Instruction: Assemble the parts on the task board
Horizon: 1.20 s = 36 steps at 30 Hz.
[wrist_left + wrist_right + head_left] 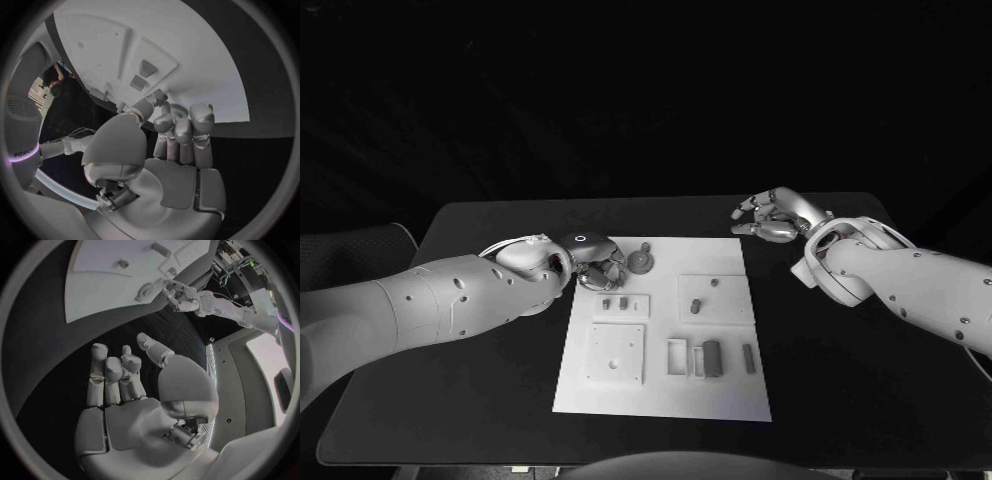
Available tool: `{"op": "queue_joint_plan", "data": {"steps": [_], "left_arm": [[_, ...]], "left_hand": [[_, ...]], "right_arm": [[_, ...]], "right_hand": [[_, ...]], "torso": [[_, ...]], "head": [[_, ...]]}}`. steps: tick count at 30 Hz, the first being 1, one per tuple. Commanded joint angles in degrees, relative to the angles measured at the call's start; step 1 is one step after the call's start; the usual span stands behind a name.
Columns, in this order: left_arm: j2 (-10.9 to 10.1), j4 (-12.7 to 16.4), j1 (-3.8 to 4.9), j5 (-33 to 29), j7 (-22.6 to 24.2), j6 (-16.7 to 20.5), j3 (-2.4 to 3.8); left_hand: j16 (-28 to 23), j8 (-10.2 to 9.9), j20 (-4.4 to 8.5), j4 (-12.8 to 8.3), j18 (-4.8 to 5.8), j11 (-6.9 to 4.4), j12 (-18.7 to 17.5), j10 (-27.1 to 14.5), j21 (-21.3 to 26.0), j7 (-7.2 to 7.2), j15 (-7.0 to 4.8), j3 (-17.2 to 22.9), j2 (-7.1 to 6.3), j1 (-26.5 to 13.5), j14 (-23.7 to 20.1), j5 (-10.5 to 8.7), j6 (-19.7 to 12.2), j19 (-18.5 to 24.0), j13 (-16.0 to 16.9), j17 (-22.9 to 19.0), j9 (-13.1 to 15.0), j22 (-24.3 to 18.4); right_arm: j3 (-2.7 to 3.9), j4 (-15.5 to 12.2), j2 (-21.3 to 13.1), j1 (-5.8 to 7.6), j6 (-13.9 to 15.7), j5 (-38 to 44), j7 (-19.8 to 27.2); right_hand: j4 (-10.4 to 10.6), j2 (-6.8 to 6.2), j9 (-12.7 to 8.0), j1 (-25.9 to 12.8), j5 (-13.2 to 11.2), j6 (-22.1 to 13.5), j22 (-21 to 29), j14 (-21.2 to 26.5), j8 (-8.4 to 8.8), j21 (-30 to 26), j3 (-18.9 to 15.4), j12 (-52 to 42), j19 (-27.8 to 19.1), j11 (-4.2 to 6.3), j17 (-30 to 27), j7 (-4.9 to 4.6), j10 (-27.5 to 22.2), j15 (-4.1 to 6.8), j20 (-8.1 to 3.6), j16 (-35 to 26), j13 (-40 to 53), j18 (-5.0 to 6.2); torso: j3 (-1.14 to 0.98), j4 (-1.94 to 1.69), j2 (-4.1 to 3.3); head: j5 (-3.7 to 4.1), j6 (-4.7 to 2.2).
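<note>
- the task board (668,385) lies flat in the middle of the black table (877,380), its long sides running from the far edge toward the near edge.
- the left hand (596,265) sits over the board's far left corner, fingers curled down together; the left wrist view shows the fingertips (164,107) bunched at the board's edge, but whether they pinch anything cannot be told.
- a round grey part (640,262) lies on the board just beside that hand, near the far edge.
- two small parts (615,301) stand in a raised plate on the board's left half; a square plate (616,353) lies nearer the near edge.
- a small peg (714,283) stands in the far right block; long dark parts (713,358) lie by the right edge.
- the right hand (769,215) rests off the board near the table's far right corner, fingers loosely apart, holding nothing.
</note>
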<state>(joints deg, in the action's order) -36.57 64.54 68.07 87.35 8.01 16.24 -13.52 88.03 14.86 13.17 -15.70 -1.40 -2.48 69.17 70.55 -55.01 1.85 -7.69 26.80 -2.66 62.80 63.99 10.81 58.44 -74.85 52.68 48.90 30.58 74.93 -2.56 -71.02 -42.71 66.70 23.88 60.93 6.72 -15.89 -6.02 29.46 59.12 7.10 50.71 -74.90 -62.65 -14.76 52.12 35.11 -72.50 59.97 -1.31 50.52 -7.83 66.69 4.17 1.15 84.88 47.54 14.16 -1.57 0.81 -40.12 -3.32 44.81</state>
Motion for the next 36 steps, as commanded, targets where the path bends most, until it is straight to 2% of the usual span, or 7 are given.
{"op": "queue_joint_plan", "data": {"steps": [1, 16, 36], "left_arm": [[0.0, 0.1, 0.01, -0.1, 0.3, -0.4, 0.02], [0.2, -0.4, 0.01, 0.0, -0.1, -1.1, 0.01], [0.8, -0.6, -0.24, 0.2, 0.1, -1.7, -0.01]], "left_hand": [[-0.3, 0.2, 0.05, -0.4, -7.45, 0.21, -0.1, -0.2, -0.2, 2.35, -0.63, 0.0, -0.34, 0.2, 0.8, -0.03, 2.9, -0.2, -0.1, 0.1, 0.1, 0.8], [-0.3, 0.2, 0.07, -0.4, -7.43, 0.19, -0.2, -0.2, -0.2, 2.33, -0.65, 0.1, -0.37, 0.2, 0.8, -0.03, 2.9, -0.2, -0.1, 0.1, 0.1, 0.8], [-0.3, 0.2, 0.08, -0.4, -7.39, 0.19, -0.2, -0.2, -0.2, 2.33, -0.66, 0.1, -0.36, 0.3, 0.8, -0.05, 2.9, -0.2, -0.1, 0.1, 0.1, 0.8]], "right_arm": [[0.03, 0.1, 0.1, 0.00, -0.5, 0.3, 0.3], [0.03, 0.0, 0.0, 0.00, -0.5, 0.3, 0.3], [0.03, 0.0, 0.1, 0.00, -0.5, 0.3, 0.3]], "right_hand": [[0.3, -0.13, 0.0, -0.6, 0.3, -0.2, -0.9, -0.3, 0.34, -0.2, -0.1, -0.2, 0.5, -0.40, -0.1, -0.40, -0.2, 0.13, -0.06, 0.0, 0.1, 0.84], [0.3, -0.13, 0.0, -0.6, 0.3, -0.2, -0.9, -0.3, 0.35, -0.2, -0.1, -0.2, 0.5, -0.40, -0.1, -0.40, -0.2, 0.13, -0.06, 0.0, 0.1, 0.84], [0.3, -0.14, 0.0, -0.7, 0.3, -0.2, -0.9, -0.3, 0.36, -0.2, -0.1, -0.3, 0.5, -0.40, -0.1, -0.40, -0.2, 0.13, -0.06, 0.0, 0.1, 0.84]], "torso": [[-0.02, 0.05, 0.01], [-0.10, 0.07, -0.02], [-0.04, 0.05, -0.03]], "head": [[0.08, -0.11], [-0.03, -0.12], [0.09, 0.15]]}}
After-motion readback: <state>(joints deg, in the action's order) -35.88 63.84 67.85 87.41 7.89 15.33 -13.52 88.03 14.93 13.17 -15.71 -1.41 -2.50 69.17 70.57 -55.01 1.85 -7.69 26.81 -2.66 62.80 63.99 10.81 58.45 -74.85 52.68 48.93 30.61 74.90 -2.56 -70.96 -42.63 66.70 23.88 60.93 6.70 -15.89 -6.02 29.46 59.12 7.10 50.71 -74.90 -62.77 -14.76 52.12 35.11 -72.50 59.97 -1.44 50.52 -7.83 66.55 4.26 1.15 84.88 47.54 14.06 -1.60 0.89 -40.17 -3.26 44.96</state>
